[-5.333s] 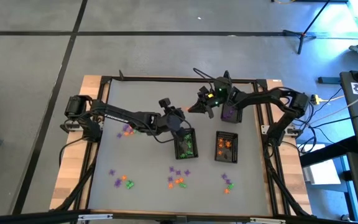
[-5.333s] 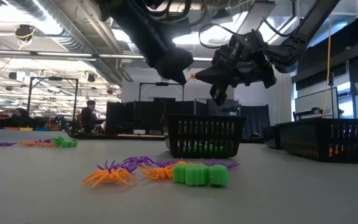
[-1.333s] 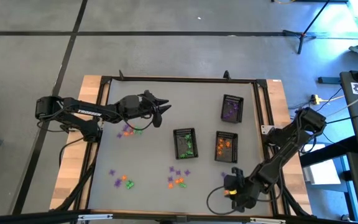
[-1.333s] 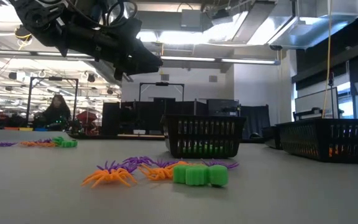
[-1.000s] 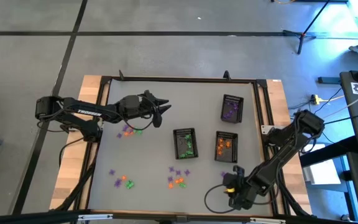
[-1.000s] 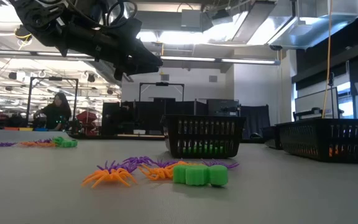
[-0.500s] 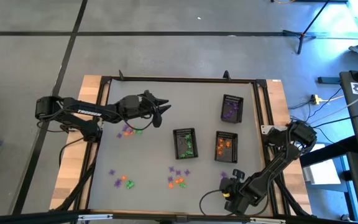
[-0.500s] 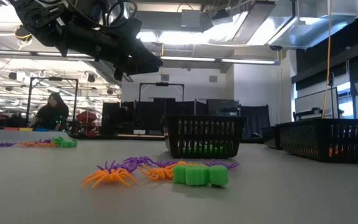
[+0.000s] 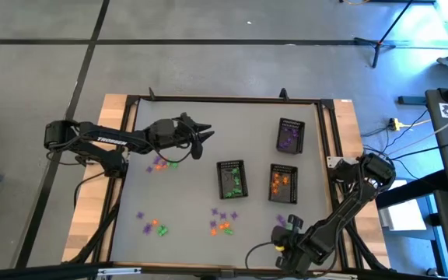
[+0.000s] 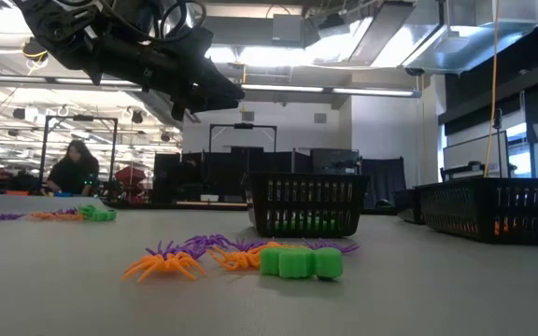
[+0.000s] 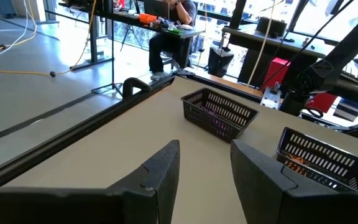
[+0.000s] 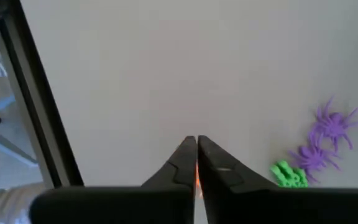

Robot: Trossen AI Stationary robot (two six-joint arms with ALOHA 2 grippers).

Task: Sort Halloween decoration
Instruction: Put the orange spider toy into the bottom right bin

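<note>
Arms first. The right arm reaches from its base at the table's right side to the near edge, its wrist bent low over the grey tabletop (image 9: 185, 194). The right gripper (image 12: 196, 146) has its fingers pressed together, and a sliver of orange shows on the table below the tips, most likely one of the tiny orange plastic trinkets, though too little shows to tell its shape. Two small purple plastic spiders (image 12: 328, 134) and a small green plastic piece (image 12: 289, 174) lie on the table just beside those tips, untouched.

The left arm stretches across the far left part of the table. The left gripper (image 9: 204, 132) hangs in the air with its fingers parted and nothing between them. A loose cluster of purple, orange and green trinkets (image 9: 160, 163) lies below and just behind it on the table.

Two more loose clusters sit near the front edge, one at the left (image 9: 152, 226) and one in the middle (image 9: 222, 222). The three black rectangular mesh baskets hold sorted pieces: green (image 9: 231, 179), orange (image 9: 283, 183) and purple (image 9: 290, 134).
</note>
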